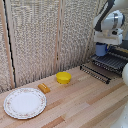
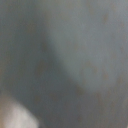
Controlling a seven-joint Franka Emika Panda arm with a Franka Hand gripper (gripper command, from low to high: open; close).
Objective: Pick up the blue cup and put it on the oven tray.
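In the exterior view the blue cup (image 1: 101,49) hangs upright under the white arm, at that view's right, just above the far end of the oven tray (image 1: 107,64). The tray is a dark wire rack of parallel bars jutting out over the wooden table. My gripper (image 1: 102,46) sits right over the cup and a finger shows at the cup's right side, below the arm's body. The wrist view is filled by a blurred grey-blue surface very close to the lens, with nothing distinct in it.
A yellow bowl (image 1: 63,77) stands mid-table. A small orange block (image 1: 44,88) lies beside a round patterned plate (image 1: 24,103) at the exterior view's left. Slatted wooden panels form the back wall. A white rounded object (image 1: 124,74) shows at the right edge.
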